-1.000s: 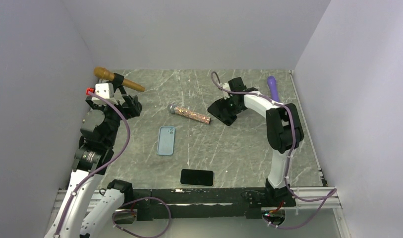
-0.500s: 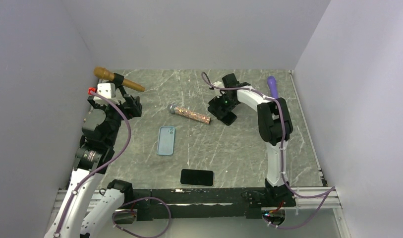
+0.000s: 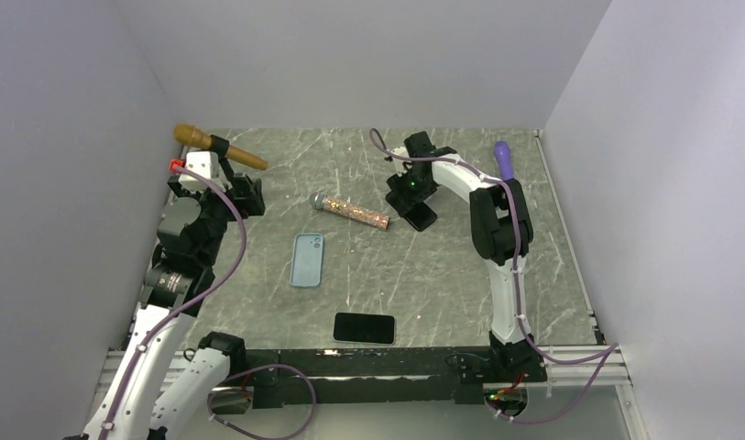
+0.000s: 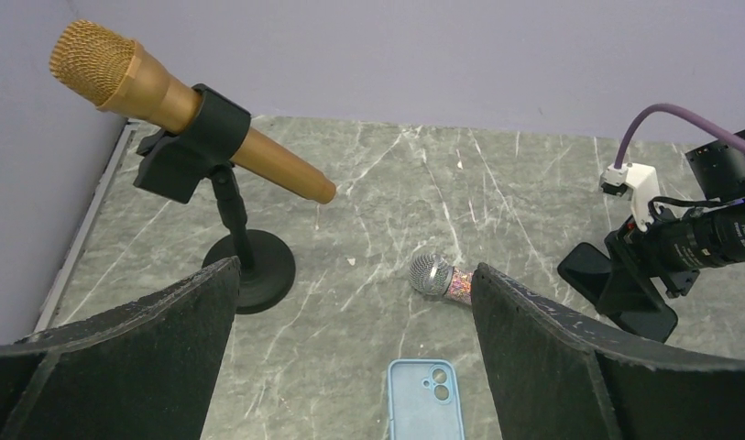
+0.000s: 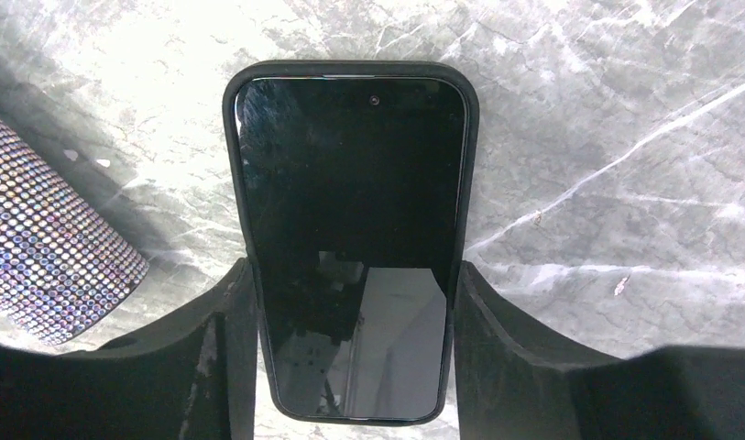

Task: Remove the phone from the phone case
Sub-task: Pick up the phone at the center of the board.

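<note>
right gripper [image 5: 350, 270] clasped the black phone case [image 5: 350, 66] by its sides, left gripper [image 4: 355, 270] hung open; that squeeze risked pinning the phone [image 5: 350, 183] inside rather than freeing it.

phone [image 5: 350, 220]: glossy black glass
phone case [image 5: 229, 137]: matt black rim
desk [image 5: 579, 137]: smooth grey marbled finish
microphone [image 5: 48, 247]: sparkling studded barrel

Open table [image 3: 423, 275] is left between the blue case [image 3: 307, 259], the bare phone [image 3: 364, 327] and the right wall. The far left corner is blocked by the gold mic [image 4: 213, 137] on its stand. The cased phone [image 5: 350, 183] is crowded on one side by the glitter mic [image 5: 48, 247], just beside a finger of the right gripper [image 5: 350, 275]. Nothing is seen between the widely spread jaws of the left gripper [image 4: 355, 268] and the blue case.
</note>
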Robot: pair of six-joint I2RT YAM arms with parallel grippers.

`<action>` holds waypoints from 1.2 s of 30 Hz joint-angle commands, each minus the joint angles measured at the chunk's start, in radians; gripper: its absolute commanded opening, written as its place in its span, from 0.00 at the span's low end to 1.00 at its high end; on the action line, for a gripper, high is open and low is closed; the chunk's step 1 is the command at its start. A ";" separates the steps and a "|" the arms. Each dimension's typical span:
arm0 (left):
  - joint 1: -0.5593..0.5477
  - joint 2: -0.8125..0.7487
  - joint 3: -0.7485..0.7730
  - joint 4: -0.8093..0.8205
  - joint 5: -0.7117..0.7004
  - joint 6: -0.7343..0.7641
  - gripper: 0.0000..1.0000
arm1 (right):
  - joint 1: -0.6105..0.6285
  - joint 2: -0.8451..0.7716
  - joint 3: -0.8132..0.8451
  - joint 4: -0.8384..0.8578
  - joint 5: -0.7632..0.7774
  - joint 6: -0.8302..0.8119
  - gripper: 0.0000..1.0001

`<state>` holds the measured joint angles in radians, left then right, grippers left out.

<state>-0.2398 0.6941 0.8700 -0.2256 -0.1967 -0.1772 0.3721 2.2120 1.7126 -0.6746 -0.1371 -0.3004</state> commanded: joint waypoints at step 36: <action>-0.008 0.457 0.075 0.177 0.869 -0.240 0.90 | 0.294 -0.886 -0.907 0.966 0.255 0.715 0.00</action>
<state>-0.2386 1.1355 0.9058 -0.1040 0.5991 -0.3885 0.5812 1.3754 0.7742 0.1257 0.0200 0.3794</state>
